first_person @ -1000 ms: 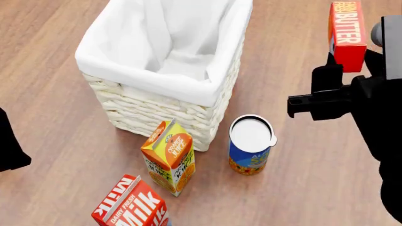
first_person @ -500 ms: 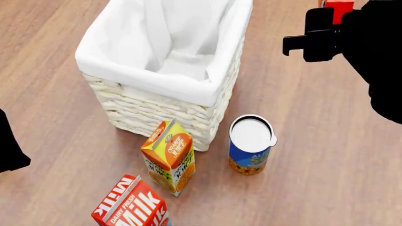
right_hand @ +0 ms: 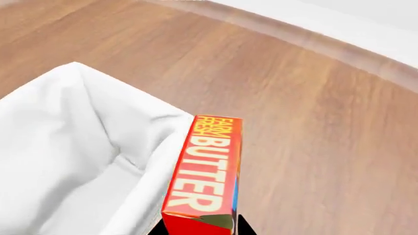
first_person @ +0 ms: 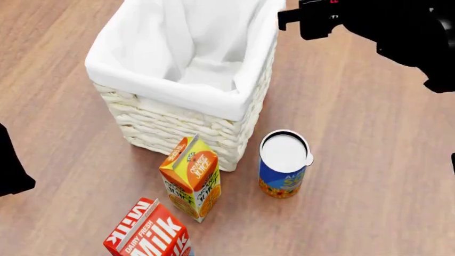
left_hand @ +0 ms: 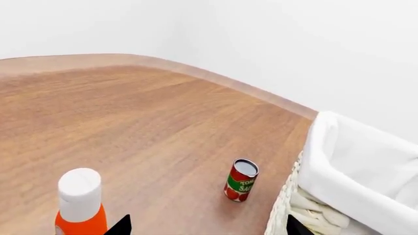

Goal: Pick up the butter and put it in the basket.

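Note:
The butter (right_hand: pixel 205 171), a red-orange box with white "BUTTER" lettering, is held at its near end by my right gripper (right_hand: pixel 199 229), whose dark fingers press on both sides. In the right wrist view it hangs above the floor just outside the basket's white cloth liner (right_hand: pixel 78 137). From the head camera, the cream wicker basket (first_person: pixel 185 125) stands at the top centre. My right arm (first_person: pixel 398 26) reaches past the basket's far right corner and hides the butter there. My left gripper (left_hand: pixel 209 230) is open and holds nothing, beside the basket's other side.
In front of the basket stand an orange juice carton (first_person: pixel 192 178), a milk carton (first_person: pixel 149 234) and a blue can with a white top (first_person: pixel 284 165). The left wrist view shows a tomato can (left_hand: pixel 242 179) and an orange bottle with a white cap (left_hand: pixel 80 203). My left arm (first_person: pixel 10 165) sits at the frame's left edge.
My right arm has carried the butter away from me and leftward, up to the basket's far right corner. The butter has left the head view. Nothing else moved.

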You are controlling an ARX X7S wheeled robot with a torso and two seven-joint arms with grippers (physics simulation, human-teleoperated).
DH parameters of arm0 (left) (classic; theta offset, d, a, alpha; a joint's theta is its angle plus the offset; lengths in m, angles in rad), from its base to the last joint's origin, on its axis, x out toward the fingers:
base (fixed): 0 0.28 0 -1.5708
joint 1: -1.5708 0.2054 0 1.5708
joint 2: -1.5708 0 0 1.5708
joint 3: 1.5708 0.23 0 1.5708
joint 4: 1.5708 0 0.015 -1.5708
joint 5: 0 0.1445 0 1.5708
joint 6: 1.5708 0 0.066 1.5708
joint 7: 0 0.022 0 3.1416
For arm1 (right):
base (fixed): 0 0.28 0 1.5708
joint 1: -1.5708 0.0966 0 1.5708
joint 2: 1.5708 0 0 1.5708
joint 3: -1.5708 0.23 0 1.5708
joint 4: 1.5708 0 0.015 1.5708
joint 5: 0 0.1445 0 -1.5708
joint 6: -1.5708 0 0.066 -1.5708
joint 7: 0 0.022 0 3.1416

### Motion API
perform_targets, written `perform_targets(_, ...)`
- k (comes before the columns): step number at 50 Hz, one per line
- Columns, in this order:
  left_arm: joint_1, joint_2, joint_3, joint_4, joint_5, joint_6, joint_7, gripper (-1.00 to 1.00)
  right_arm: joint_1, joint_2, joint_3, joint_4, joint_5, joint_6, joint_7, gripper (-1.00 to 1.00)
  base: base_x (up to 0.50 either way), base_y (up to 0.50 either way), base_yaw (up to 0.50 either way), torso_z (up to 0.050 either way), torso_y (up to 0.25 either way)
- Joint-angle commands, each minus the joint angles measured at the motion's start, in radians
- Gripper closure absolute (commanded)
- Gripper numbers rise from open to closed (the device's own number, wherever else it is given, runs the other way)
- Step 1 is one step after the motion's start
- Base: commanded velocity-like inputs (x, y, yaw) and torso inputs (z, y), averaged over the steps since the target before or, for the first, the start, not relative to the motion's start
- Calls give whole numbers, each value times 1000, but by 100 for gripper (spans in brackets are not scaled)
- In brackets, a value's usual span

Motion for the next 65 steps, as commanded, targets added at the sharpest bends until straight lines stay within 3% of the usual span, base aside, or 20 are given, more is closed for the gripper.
perform_targets(1,-2,-2,0,-1,-5,0,-6,-100,123,-176,-66,289,-136,-87,-241,100,0,0,0,0,0)
perform_targets(7,2,-2,4,8,-8,-3,-11,-100,167,-300,-106,514,-199,-177,-392,100,0,0,0,0,0)
perform_targets(16,5,-3,7,13,-10,-2,-15,-100,173,-342,-44,518,-295,-165,-479,100,0,0,0,1,2)
perform_targets(35,0,-5,19,1,-6,4,-14,-100,179,-417,227,518,-609,-152,-686,100,0,0,0,1,1)
perform_targets(47,-3,-6,20,-3,-10,6,-18,-100,201,-420,-51,518,-312,-173,-693,100,0,0,0,0,1)
perform_targets(65,5,-11,16,20,-27,-5,-41,-100,148,-420,-26,518,-292,-143,-637,100,0,0,0,1,1)
